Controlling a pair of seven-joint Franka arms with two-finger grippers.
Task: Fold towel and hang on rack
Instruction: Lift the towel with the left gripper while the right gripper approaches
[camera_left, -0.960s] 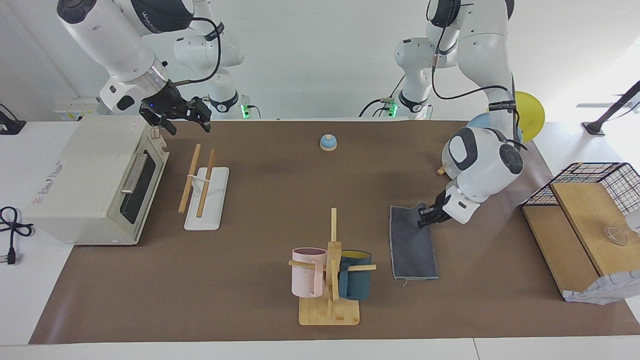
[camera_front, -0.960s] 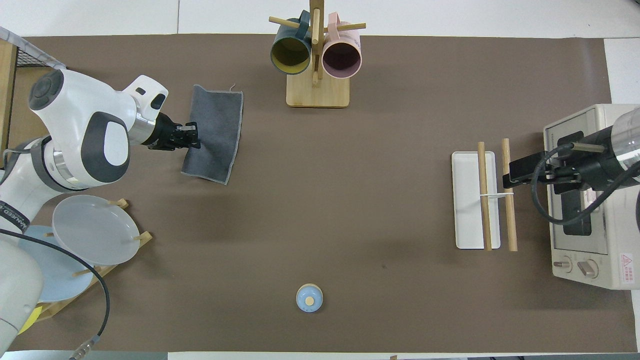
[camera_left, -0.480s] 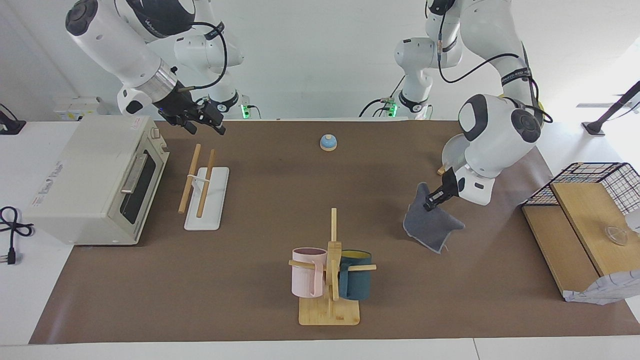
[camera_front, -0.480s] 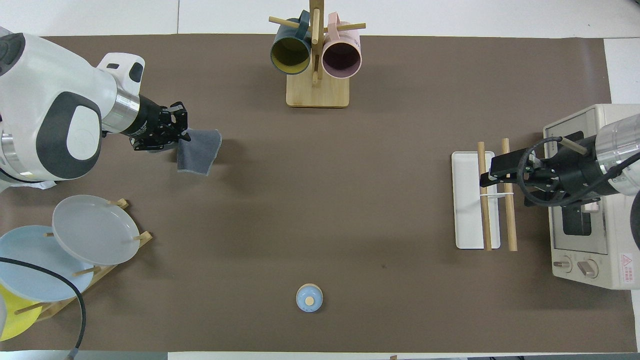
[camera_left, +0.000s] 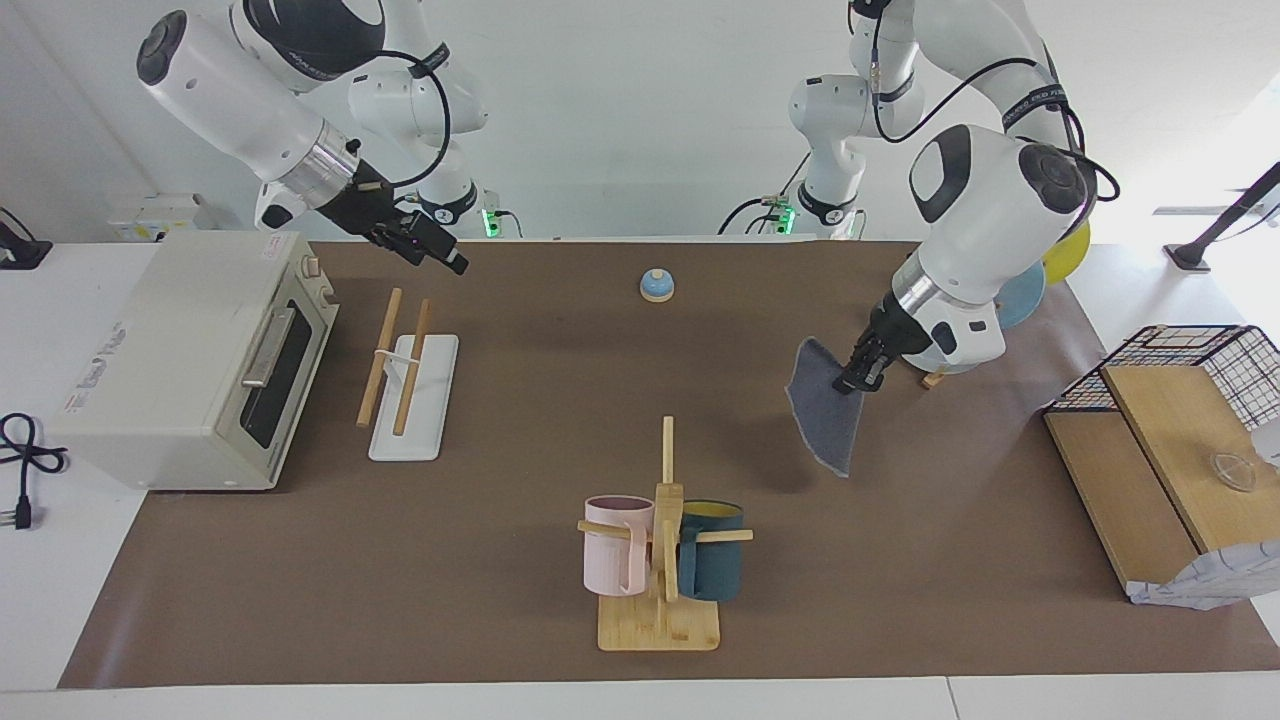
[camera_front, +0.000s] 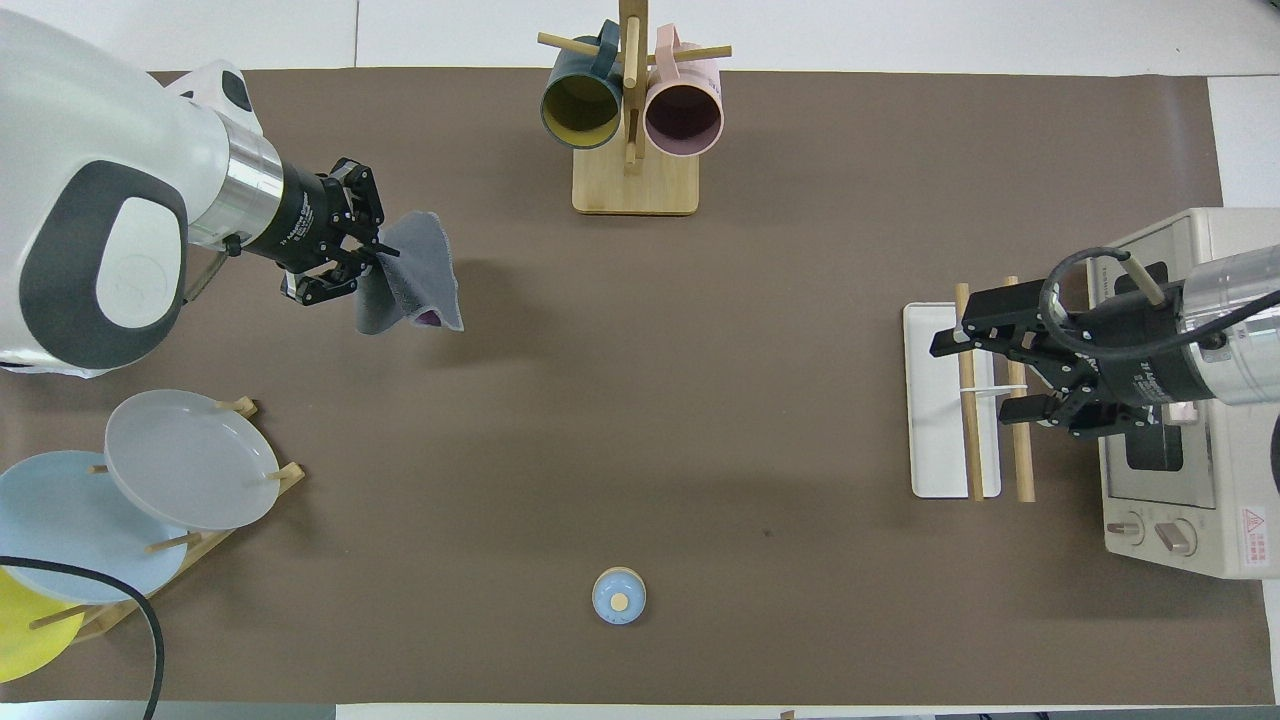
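Lifted clear of the brown mat (camera_left: 520, 600) since a second ago, the towel (camera_left: 826, 415) now hangs folded, grey face out, from the left gripper (camera_left: 858, 380), whose fingertips are pinched on its upper corner. It dangles over the mat toward the left arm's end of the table from the mug tree (camera_left: 660, 540) and nearer to the robots. Meanwhile the right gripper (camera_front: 985, 375) has swung out with jaws spread wide and empty, over the rack (camera_left: 405, 375), which stands in front of the toaster oven (camera_left: 170, 360).
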